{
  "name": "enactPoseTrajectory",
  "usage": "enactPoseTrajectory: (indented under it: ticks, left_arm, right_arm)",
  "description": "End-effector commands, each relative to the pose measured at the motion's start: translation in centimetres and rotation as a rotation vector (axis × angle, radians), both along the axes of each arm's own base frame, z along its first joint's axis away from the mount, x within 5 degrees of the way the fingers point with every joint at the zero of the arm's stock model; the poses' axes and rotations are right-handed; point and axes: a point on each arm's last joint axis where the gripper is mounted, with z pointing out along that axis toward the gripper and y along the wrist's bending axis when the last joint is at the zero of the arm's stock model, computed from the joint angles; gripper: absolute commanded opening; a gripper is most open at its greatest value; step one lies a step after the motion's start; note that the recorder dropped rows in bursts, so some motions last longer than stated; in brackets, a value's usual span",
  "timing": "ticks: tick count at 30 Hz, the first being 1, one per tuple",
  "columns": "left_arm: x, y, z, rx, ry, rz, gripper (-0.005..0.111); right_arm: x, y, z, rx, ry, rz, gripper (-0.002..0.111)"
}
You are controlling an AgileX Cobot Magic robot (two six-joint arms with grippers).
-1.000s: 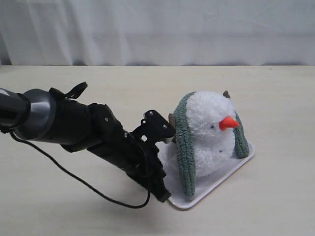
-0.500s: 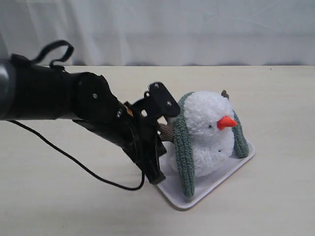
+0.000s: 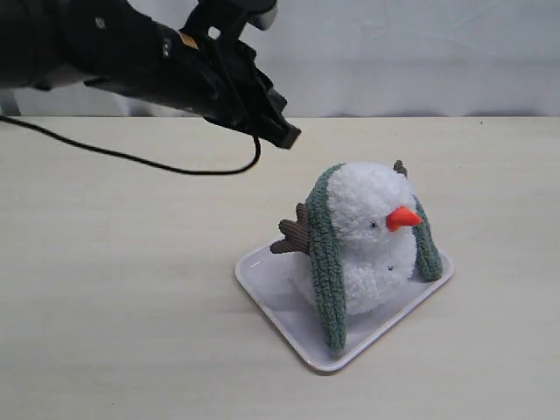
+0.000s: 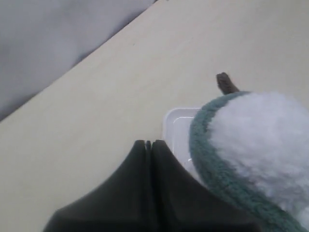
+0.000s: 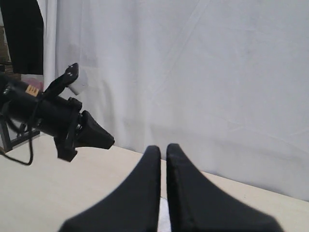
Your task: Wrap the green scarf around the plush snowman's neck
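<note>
Exterior: scarf (image 3: 325,271) draped behind the snowman's (image 3: 374,223) head on the tray (image 3: 267,282), ends hanging loose each side, so I'd call the neck wrap half done; left wrist: jaws pressed together, empty, above the scarf; right wrist: jaws likewise, holding nothing.

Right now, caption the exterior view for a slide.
Green scarf draped over snowman on tray; shut left claw hovers apart.

This looks like a robot lab's test bench: a plain beige table (image 3: 131,306) backed by a white curtain (image 3: 420,52), a black cabled arm (image 3: 105,48) above it, and a snowman (image 3: 367,210) staged on a tray (image 3: 267,289).
</note>
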Motion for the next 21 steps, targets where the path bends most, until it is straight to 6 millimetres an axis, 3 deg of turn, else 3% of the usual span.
enactPoseTrajectory:
  ticks: [1,5,9,12,14,16,21]
  left_arm:
    - [3.7,2.6,0.0,0.008,0.135,0.173,0.000]
    - [5.3,5.1,-0.2,0.173,0.057,0.363,0.000]
    - [6.3,8.8,0.3,0.470,-0.093,0.646,0.000]
    - [6.6,10.4,-0.3,0.605,0.002,0.685,0.000]
    - [6.8,10.9,-1.0,0.563,0.150,0.633,0.000]
    - [6.7,10.5,-1.7,0.414,0.320,0.501,0.000]
    - [5.9,6.7,-1.3,0.086,0.427,0.241,0.000]
  right_arm:
    - [0.0,0.0,-0.1,-0.005,-0.003,-0.002,0.004]
    - [0.0,0.0,-0.1,-0.005,-0.003,-0.002,0.004]
    - [0.0,0.0,-0.1,-0.005,-0.003,-0.002,0.004]
    - [0.0,0.0,-0.1,-0.005,-0.003,-0.002,0.004]
    - [0.0,0.0,-0.1,-0.001,-0.002,-0.002,0.004]
    - [0.0,0.0,-0.1,-0.001,-0.002,-0.002,0.004]
    - [0.0,0.0,-0.3,-0.003,0.004,-0.003,0.004]
